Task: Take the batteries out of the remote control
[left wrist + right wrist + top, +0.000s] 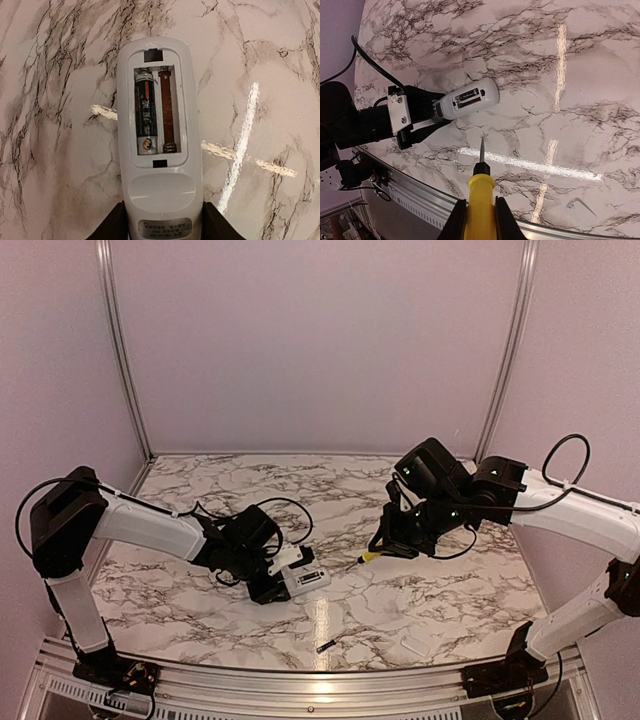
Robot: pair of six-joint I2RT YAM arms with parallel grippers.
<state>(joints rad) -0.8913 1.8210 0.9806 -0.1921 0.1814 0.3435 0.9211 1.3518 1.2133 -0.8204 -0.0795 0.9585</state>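
1. The left gripper (162, 227) is partly closed, its two dark fingers (112, 226) pressed against either side of the near end of the remote control (160, 150), which lies flat on the table with its open back facing up.
2. In the remote's recess, one battery (146, 117) sits in the left slot. The right slot shows only a bare brown channel with a spring at its near end.
3. The right gripper (480, 216) is closed tight on the yellow handle of the screwdriver (480, 192). The metal tip points toward the remote and stands clear of it, above the table.
4. In the top view the remote (305, 580) lies left of centre, and the right gripper (385, 545) hangs a little to its right.
5. A loose battery (325, 646), slim and dark, lies near the front edge, well apart from the remote. A small flat white cover piece (415, 645) rests to its right.
6. The table (200, 600) is glossy white marble-pattern with dark grey veins, and bright streaks of reflected light run across it.
7. An aluminium rail (300, 685) lines the table's front edge, with the arm bases near its two ends.
8. Plain pale lilac walls (320, 340) close in the back and both sides, with a slanted aluminium post (120, 350) at each rear corner.
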